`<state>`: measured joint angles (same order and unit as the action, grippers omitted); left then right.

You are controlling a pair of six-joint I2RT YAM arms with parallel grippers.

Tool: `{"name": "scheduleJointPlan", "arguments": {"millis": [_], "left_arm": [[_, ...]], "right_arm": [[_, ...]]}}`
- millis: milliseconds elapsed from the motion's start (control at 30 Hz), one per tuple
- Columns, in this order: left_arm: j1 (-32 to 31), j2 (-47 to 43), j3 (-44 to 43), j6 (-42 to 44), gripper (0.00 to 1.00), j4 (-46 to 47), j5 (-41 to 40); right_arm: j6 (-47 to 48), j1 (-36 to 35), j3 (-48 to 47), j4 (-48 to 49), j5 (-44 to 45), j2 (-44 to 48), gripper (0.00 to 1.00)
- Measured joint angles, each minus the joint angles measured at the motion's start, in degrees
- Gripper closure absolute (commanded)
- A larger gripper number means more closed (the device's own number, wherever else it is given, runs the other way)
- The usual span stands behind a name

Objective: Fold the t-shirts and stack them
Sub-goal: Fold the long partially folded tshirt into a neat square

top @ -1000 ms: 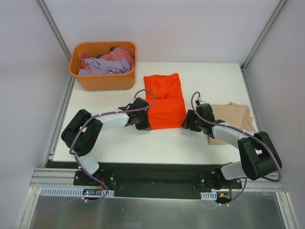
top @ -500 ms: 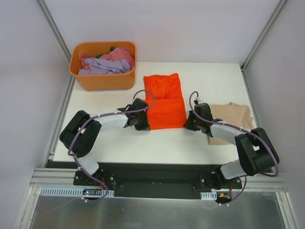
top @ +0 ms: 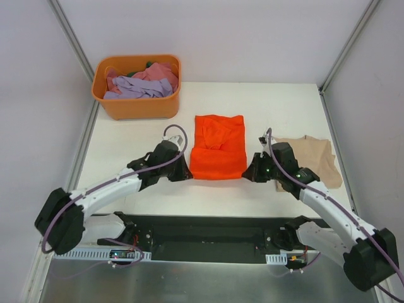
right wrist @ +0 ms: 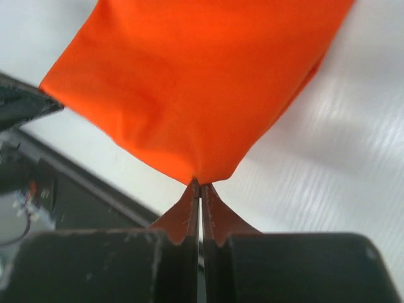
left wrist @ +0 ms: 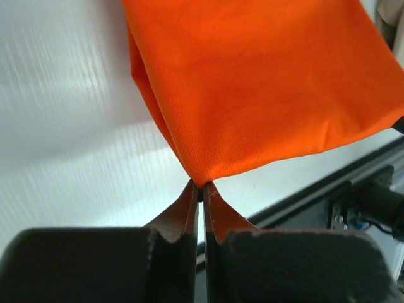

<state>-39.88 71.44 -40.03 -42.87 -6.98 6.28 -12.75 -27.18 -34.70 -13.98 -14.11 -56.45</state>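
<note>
A bright orange t-shirt (top: 218,146) lies partly folded in the middle of the white table. My left gripper (top: 187,173) is shut on its near left corner, and the pinched cloth (left wrist: 252,82) fans out from the fingertips in the left wrist view. My right gripper (top: 247,174) is shut on the near right corner, where the orange cloth (right wrist: 196,88) rises from its closed jaws. A tan t-shirt (top: 314,161) lies flat to the right, partly under my right arm. Lilac and pink t-shirts (top: 140,84) are heaped in the tub.
An orange plastic tub (top: 137,104) stands at the table's back left. The table's near edge and the black base rail (top: 208,230) run just below both grippers. Frame posts rise at the back corners.
The right gripper closed on the orange shirt's near right corner. Both arms lifted the near corners, dragging the shirt nearer, and it now looks shorter and bunched.
</note>
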Motion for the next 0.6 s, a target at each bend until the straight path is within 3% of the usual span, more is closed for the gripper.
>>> {"name": "scheduleJointPlan", "arguments": {"millis": [267,433,600], "left_arm": [[-4.0,-23.7,7.6,-1.6,1.0,-5.5,3.8],[-4.0,-36.5,10.4,-2.8,1.0,-7.1,8.4],[-4.0,-42.4,10.8,-3.4,1.0,-7.7,9.7]], "right_arm": [[-0.1,-3.2,-2.5,-16.8,-15.6,11.7,0.99],[-1.9,-5.4,-2.8,-20.8,-25.7,16.9,0.99],[-4.9,-5.7,-2.8,-21.6,-29.0,19.6,0.99]]}}
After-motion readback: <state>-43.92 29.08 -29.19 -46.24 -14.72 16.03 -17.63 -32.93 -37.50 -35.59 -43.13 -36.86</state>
